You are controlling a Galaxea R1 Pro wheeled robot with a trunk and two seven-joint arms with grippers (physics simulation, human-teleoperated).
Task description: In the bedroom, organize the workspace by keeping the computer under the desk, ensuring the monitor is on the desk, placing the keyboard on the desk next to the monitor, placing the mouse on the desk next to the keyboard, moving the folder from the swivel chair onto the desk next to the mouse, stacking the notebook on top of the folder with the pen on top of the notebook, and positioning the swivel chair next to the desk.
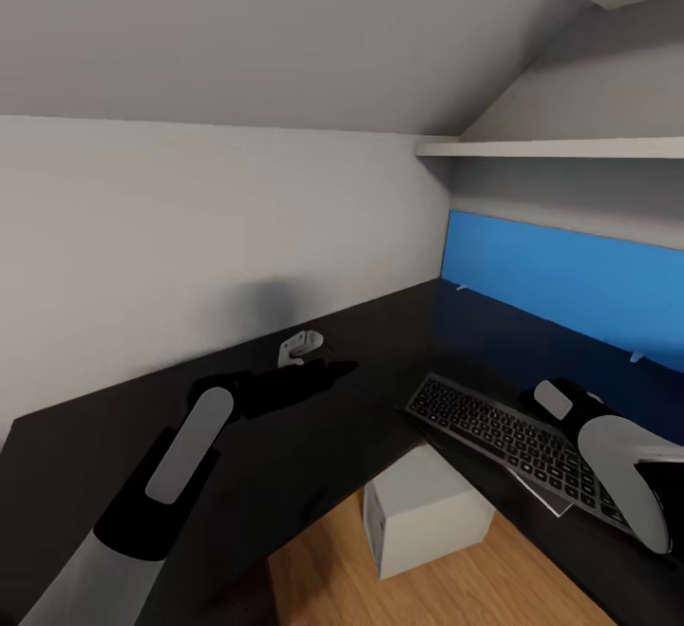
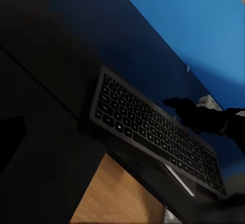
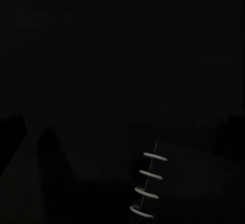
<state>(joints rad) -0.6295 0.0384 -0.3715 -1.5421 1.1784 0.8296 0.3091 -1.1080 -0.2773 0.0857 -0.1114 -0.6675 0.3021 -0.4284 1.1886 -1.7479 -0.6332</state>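
You see a sloped grey wall (image 1: pixel 237 37), a white shelf (image 1: pixel 560 147) beside it, and wood floor (image 1: pixel 323 588) below.

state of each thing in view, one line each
slim dark-keyed keyboard with silver frame: flat on the black desk top, over its inner edge
light grey boxy computer tower: upright on the floor, under the desk
left tool: low over the desk, grip unclear
right tool: over the desk just behind the keyboard, grip unclear

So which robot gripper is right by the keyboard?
The right gripper, at the right of the head view, sits over the desk just behind the keyboard. The left gripper reaches over bare black desk, away from the keys.
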